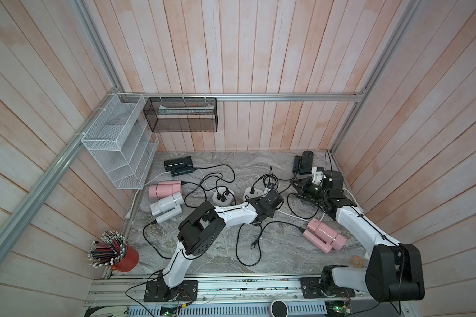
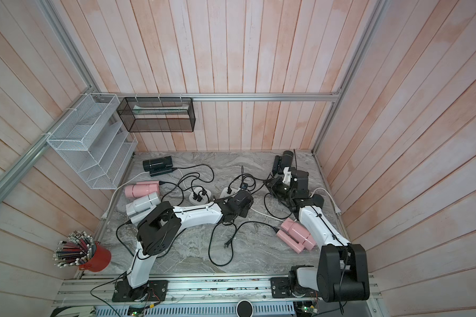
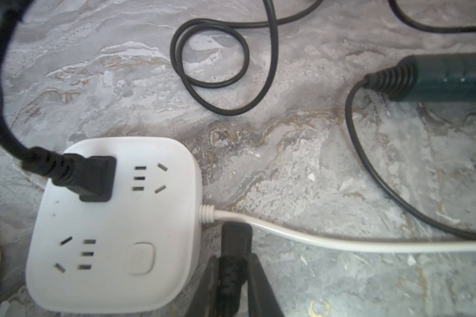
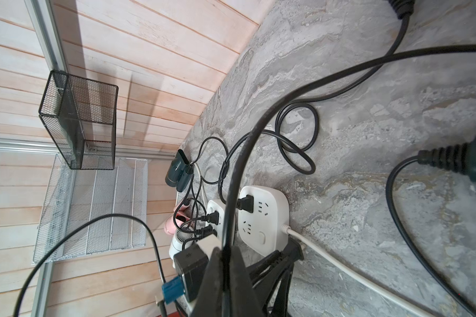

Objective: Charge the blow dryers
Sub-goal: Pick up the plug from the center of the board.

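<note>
Several blow dryers lie on the marble table: black [image 1: 177, 164], pink [image 1: 164, 188] and light grey [image 1: 166, 204] at the left, black [image 1: 304, 162] at the back right, pink [image 1: 324, 236] at the front right. Part of another dark dryer handle [image 3: 445, 76] shows in the left wrist view. My left gripper [image 3: 232, 258] is shut on a black plug [image 3: 235, 238] beside the white power strip [image 3: 116, 227], which has one plug [image 3: 94, 178] in it. My right gripper [image 4: 226, 255] is shut on a black cord [image 4: 248, 153], lifted above the table.
A second power strip [image 1: 222, 195] holds three plugs. A loose plug [image 1: 254, 243] and cord loops lie mid-table. A red cup of pencils [image 1: 124, 258] stands front left, and a tape roll [image 1: 357, 261] lies front right. White rack [image 1: 118, 145] and black basket [image 1: 180, 115] hang on the walls.
</note>
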